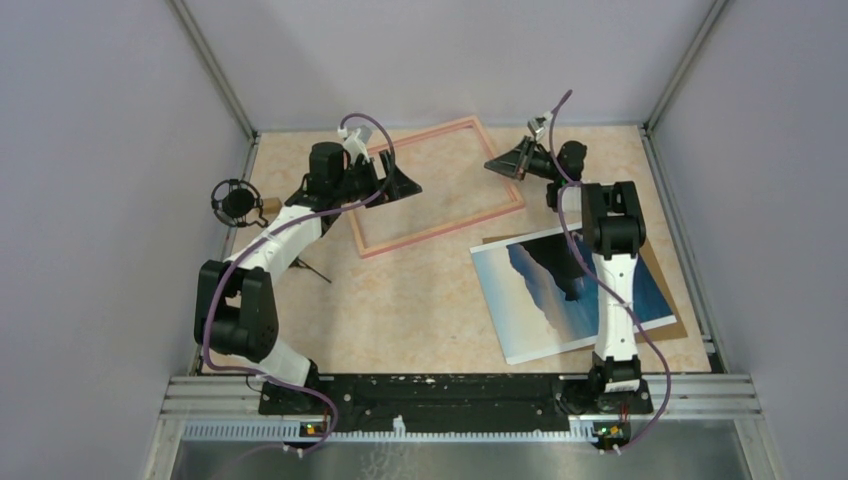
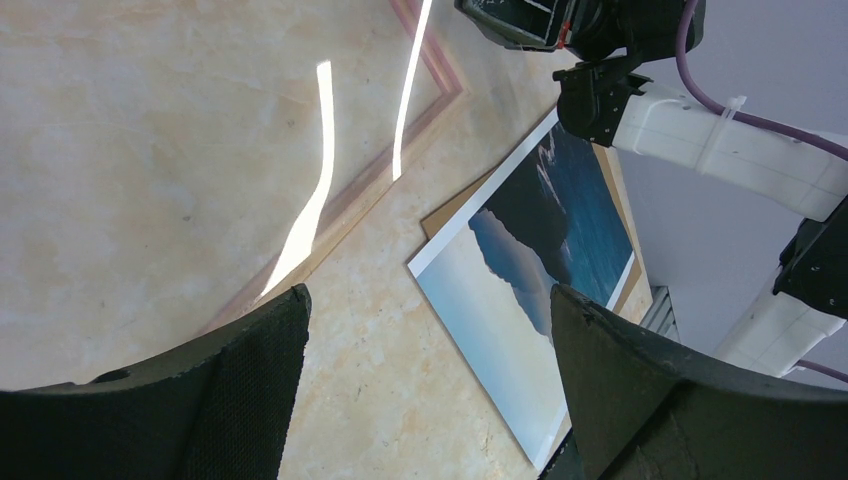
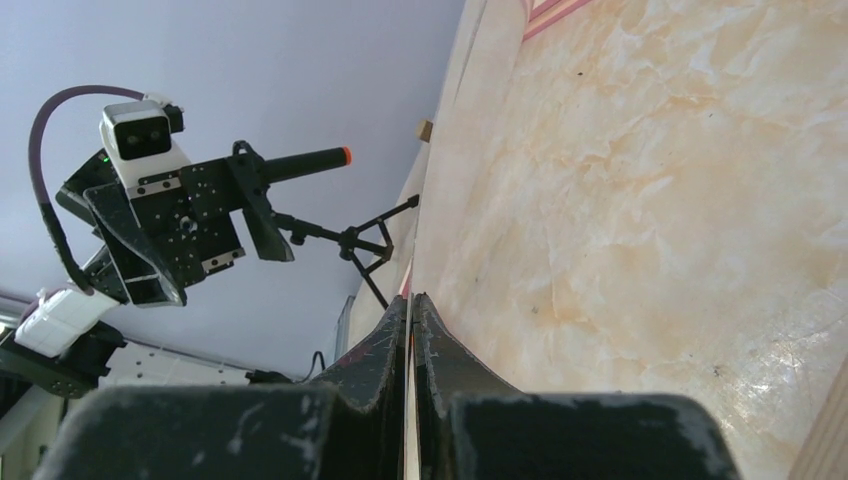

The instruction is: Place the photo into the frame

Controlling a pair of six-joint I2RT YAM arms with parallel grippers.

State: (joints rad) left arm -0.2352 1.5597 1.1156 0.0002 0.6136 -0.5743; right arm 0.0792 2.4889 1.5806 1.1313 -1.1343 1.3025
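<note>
Photo (image 1: 540, 310) is lying face up on the right side of the table (image 1: 420, 300), sky and cloud side showing, white border toward the table's middle. It is resting on a brown backing board (image 2: 452, 210), which is peeking out along its far and right edges. Neither gripper is touching the photo; the right arm is merely passing above it.

Frame (image 1: 442, 228) is lying flat at the far middle of the table, skewed to the table edges, well apart from the photo. Bare tabletop is showing through its opening.

Left gripper (image 1: 400, 185) is hovering over the frame's left end with its jaws standing wide apart and nothing between them. In the left wrist view its fingers (image 2: 250, 380) are flanking bare tabletop and part of the photo.

Right gripper (image 1: 503, 165) is hovering above the middle of the frame's right rail, fingers (image 3: 385, 345) pressed together. It is not touching the rail or pinching anything.

At the table's left edge a black device on a small tripod (image 1: 237, 203) is standing, with a small wooden block (image 1: 270, 206) just beside it.
</note>
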